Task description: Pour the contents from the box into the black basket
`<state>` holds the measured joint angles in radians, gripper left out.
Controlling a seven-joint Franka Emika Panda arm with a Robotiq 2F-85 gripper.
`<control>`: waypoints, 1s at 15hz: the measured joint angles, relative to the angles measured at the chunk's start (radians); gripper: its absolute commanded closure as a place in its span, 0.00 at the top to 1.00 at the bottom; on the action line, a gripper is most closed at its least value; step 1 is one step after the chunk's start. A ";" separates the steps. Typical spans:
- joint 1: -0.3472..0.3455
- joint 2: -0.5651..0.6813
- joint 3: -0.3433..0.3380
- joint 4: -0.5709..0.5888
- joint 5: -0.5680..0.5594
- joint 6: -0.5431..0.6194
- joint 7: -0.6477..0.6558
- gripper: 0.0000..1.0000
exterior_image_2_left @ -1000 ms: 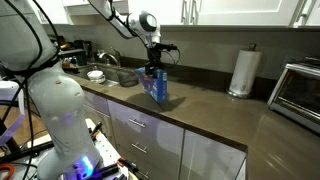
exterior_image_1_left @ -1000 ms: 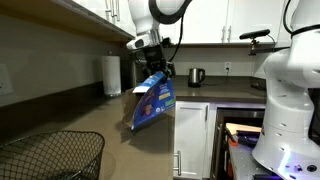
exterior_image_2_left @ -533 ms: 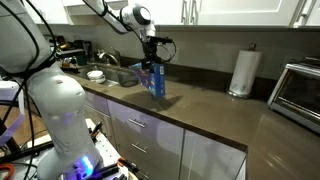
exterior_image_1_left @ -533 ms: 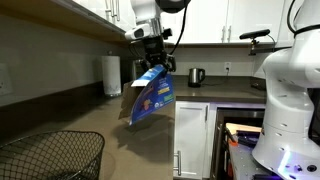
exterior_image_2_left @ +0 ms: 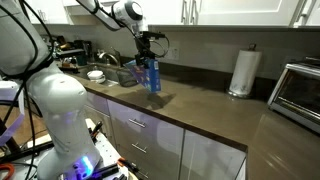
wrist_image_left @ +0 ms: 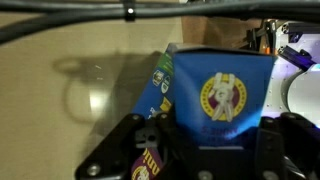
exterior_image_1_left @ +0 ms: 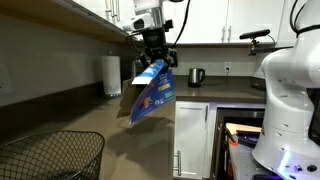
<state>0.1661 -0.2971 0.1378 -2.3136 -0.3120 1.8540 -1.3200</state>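
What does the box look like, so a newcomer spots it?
Start at the dark countertop under the white cabinets. Hanging in the air above it, held from the top by the fingers, is the box. It is the only blue thing, boxy with yellow print, unlike the black basket and white paper towel roll.

The box (exterior_image_1_left: 152,97) is smooth printed cardboard with a slight sheen. At 7 o'clock in an exterior view, the basket (exterior_image_1_left: 60,138) is matt black wire mesh. The surface (exterior_image_2_left: 215,112) is dark, smooth and softly reflective. At 2 o'clock, the paper towel roll (exterior_image_2_left: 241,72) is white and matt.
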 measured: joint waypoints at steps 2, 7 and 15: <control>0.018 -0.011 0.019 0.002 -0.016 -0.021 0.019 0.28; 0.067 -0.017 0.061 0.053 -0.018 -0.127 0.036 0.30; 0.119 -0.012 0.086 0.168 -0.015 -0.223 0.036 0.29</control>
<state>0.2850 -0.3090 0.2234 -2.1459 -0.3266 1.6311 -1.2843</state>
